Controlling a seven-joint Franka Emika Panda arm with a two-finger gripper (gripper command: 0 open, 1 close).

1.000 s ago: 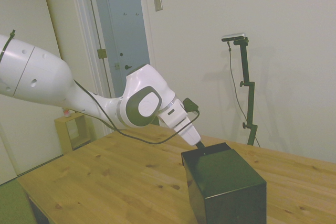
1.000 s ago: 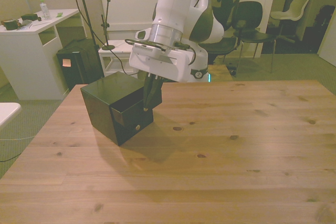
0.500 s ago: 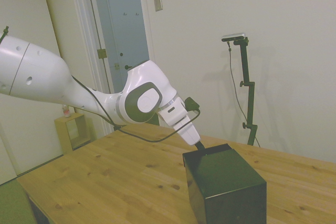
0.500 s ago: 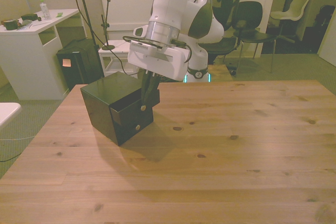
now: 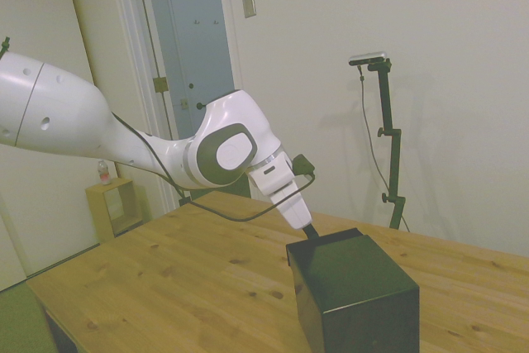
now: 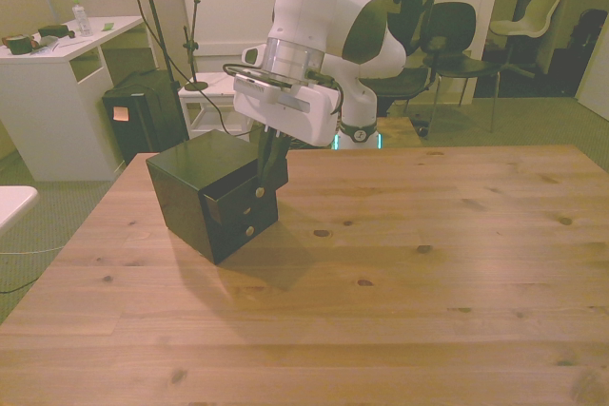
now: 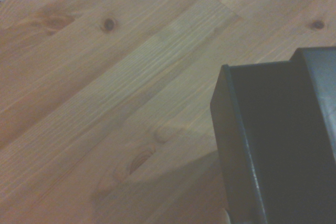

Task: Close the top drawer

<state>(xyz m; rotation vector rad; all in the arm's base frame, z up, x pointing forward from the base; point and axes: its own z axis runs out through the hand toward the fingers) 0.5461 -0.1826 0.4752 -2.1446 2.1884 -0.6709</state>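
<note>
Front view shows the top drawer (image 6: 236, 199) pushed further in than before, tool (image 6: 269, 171) fingers' spacing unclear

White arm (image 5: 124, 142) slants down, gripper (image 6: 267, 170) fingers pointing downward

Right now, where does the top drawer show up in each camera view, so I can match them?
Side view: the top drawer is only a thin black lip at the cabinet's upper edge, just under the gripper.
Front view: it sticks out of the cabinet's front, toward the front view's right, with a small knob.
Wrist view: the dark open box over the table.
Shared landmark: the black cabinet on the wooden table.
</note>
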